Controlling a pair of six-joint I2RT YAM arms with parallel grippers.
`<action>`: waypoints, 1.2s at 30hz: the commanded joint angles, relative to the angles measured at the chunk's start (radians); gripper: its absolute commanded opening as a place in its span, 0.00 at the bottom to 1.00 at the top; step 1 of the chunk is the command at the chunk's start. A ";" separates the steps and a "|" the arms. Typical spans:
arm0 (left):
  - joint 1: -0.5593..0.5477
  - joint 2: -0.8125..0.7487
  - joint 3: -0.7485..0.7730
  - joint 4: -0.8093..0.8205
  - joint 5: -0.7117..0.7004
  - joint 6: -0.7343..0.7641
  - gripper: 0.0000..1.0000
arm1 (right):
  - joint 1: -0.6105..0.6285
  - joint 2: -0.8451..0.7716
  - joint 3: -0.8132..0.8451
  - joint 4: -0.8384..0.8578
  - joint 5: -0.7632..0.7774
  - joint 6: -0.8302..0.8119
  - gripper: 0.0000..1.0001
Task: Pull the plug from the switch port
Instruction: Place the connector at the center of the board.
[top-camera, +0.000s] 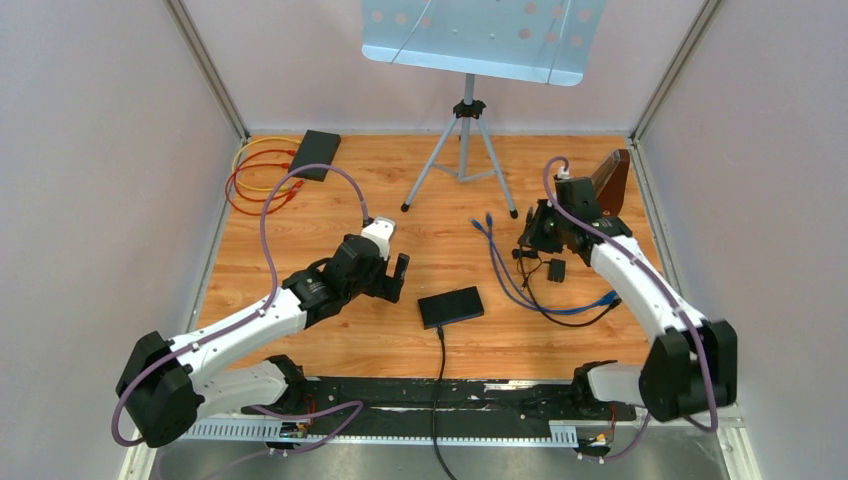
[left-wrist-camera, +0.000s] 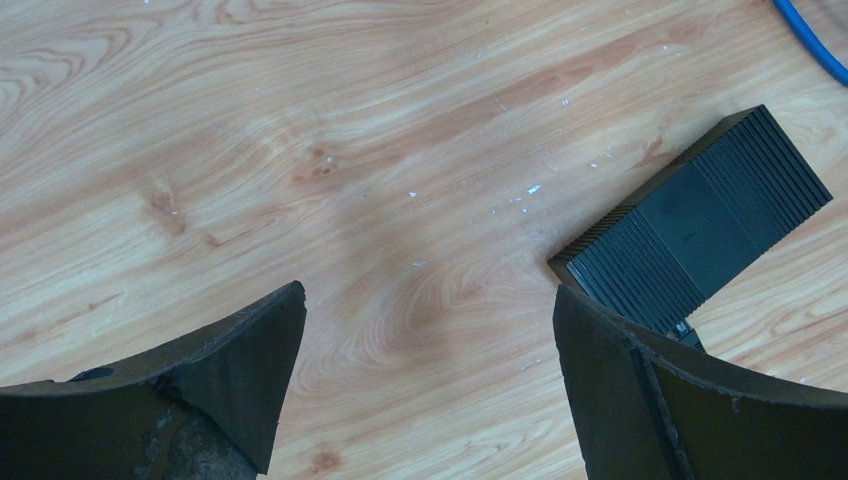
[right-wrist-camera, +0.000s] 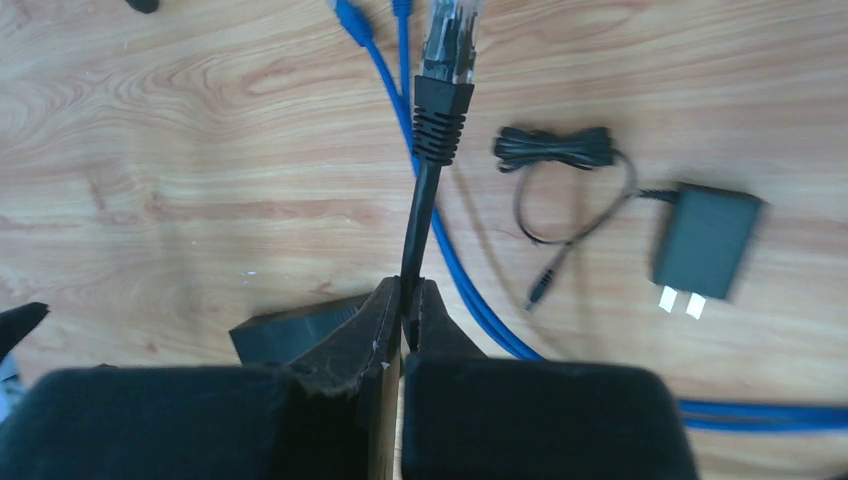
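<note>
Right gripper (right-wrist-camera: 408, 300) pinched on the cord (right-wrist-camera: 415, 225) behind the plug (right-wrist-camera: 447, 70), held well clear of the switch (top-camera: 450, 306) — left gripper (left-wrist-camera: 428, 300) spread beside it — best lowered gently onto bare table (top-camera: 440, 240), avoiding the blue cables (right-wrist-camera: 470, 290).

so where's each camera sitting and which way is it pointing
Top external: fixed above and behind the bases, looking down on the table; both arms, left gripper and right gripper show.
Left wrist: on the left arm, facing down at wood and the switch; its open fingers frame the view.
Right wrist: on the right arm, facing down past shut fingers pinching the black cable below its plug.
Shared: top and left wrist both show the switch; blue cables show in all three.
</note>
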 joint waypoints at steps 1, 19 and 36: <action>0.004 0.009 0.039 0.029 0.025 0.009 1.00 | 0.006 0.150 0.058 0.211 -0.195 0.101 0.00; 0.004 0.087 0.081 0.063 0.321 0.217 1.00 | -0.002 0.335 0.059 0.279 -0.210 0.079 0.42; -0.027 0.406 0.329 -0.074 0.586 0.411 1.00 | 0.147 -0.293 -0.574 0.583 -0.419 0.523 0.55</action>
